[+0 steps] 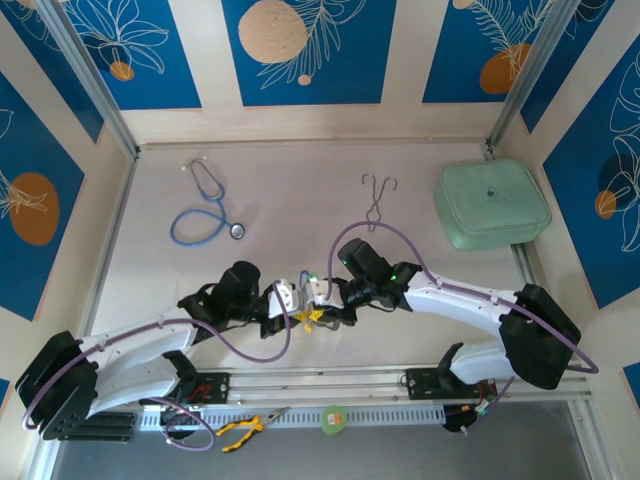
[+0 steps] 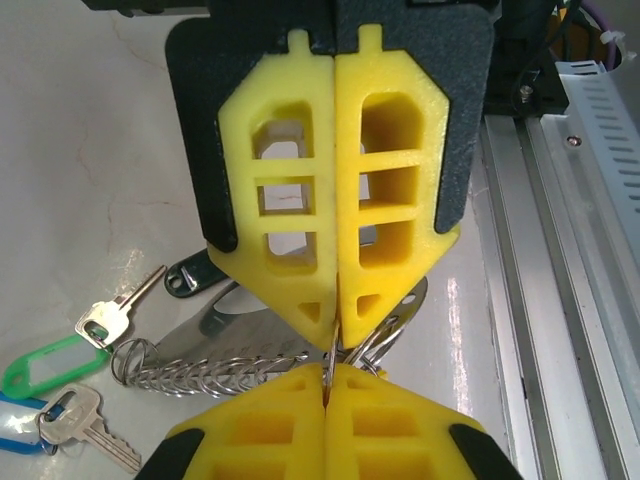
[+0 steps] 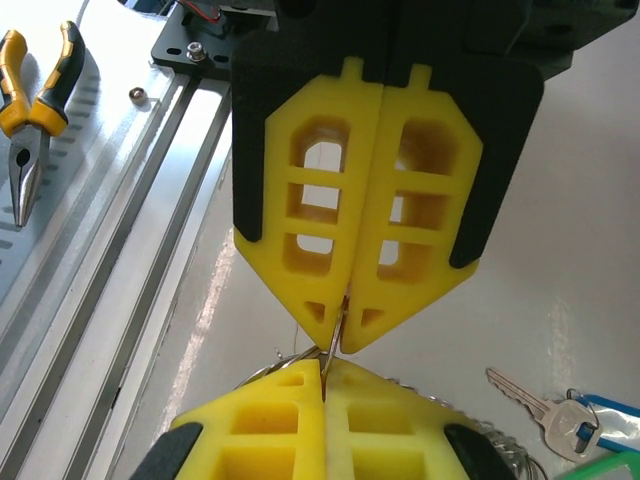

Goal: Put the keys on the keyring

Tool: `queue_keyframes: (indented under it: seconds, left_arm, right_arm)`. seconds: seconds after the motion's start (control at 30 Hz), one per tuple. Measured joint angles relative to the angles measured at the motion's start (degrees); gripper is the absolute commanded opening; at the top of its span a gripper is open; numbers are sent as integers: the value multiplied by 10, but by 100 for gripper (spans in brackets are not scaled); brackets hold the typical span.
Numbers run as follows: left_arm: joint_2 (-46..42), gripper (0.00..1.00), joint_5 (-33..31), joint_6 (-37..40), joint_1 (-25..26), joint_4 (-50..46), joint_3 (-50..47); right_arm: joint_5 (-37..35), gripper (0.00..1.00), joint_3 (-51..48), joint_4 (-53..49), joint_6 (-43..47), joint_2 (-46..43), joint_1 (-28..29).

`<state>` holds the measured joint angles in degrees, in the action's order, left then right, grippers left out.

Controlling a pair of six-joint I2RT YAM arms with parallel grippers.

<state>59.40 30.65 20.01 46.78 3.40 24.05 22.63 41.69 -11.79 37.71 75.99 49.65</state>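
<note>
Both grippers meet tip to tip at the table's near middle. My left gripper and my right gripper are each shut on the same thin wire loop of the keyring. The keyring's silvery body and chain lie just behind the yellow fingers. A blue-headed key lies loose on the table beside a green tab. A plain silver key lies close by. A black key head pokes out from under my left fingers; its blade is hidden.
A blue stethoscope lies at the back left, thin forceps at the back middle and a mint-green case at the back right. Yellow-handled pliers rest beyond the metal rail at the near edge.
</note>
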Motion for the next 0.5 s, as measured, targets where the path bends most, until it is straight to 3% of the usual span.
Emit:
queue_keyframes:
  seconds: [0.03,0.2,0.33,0.5]
  left_arm:
    - [0,0,0,0,0,0,0]
    - [-2,0,-4,1,0,10,0]
    - [-17,0,-18,10,0,24,-6]
    - [-29,0,-40,14,0,33,-10]
  right_arm:
    - [-1,21,0,0,-5,0,-1]
    - [9,31,-14,11,-43,-47,-33]
    - [12,30,-28,10,-87,-108,-71]
    - [-14,26,-35,10,-119,-113,-64]
